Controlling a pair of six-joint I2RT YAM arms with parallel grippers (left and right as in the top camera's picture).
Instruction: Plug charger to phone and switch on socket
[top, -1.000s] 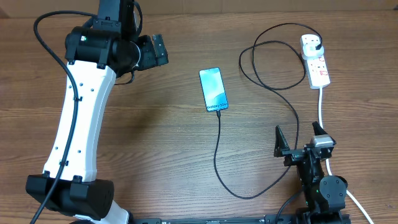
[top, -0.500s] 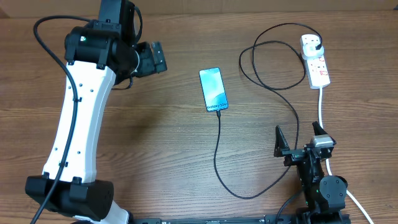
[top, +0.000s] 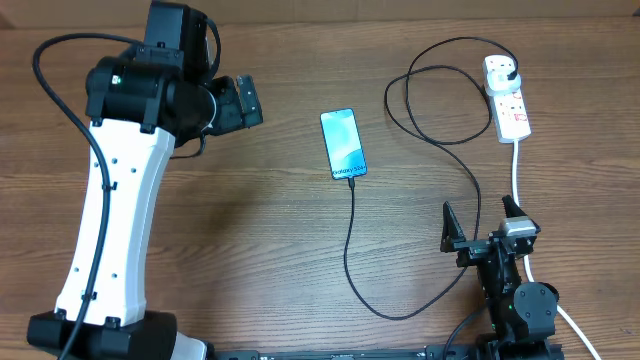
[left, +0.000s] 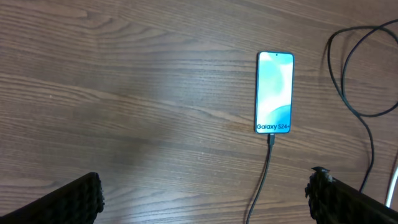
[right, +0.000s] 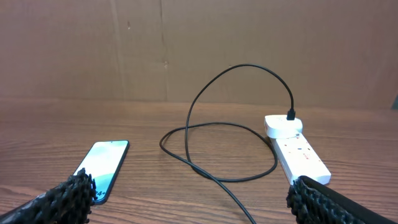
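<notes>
Toward the robot is where the left gripper has moved a little since the earlier frames, staying about as far from the phone (top: 343, 144); the phone, cable and power strip lie where they did. That gripper hangs over the tabletop (top: 250, 230) with its jaws spread wide and nothing between them. The phone lies flat near the middle, screen up and lit light blue-teal. The charger (top: 350, 245) meets the phone's near edge with its connector tip, runs toward the robot, curves right, then loops back to its white plug (top: 513, 72), seated in the far end of the socket (top: 508, 102). The socket lies at the far right, its thick white lead (top: 516, 170) trailing toward the right gripper (top: 479, 214), which rests near the front edge, jaws fully apart and empty. Whether the red switch is on cannot be told.
</notes>
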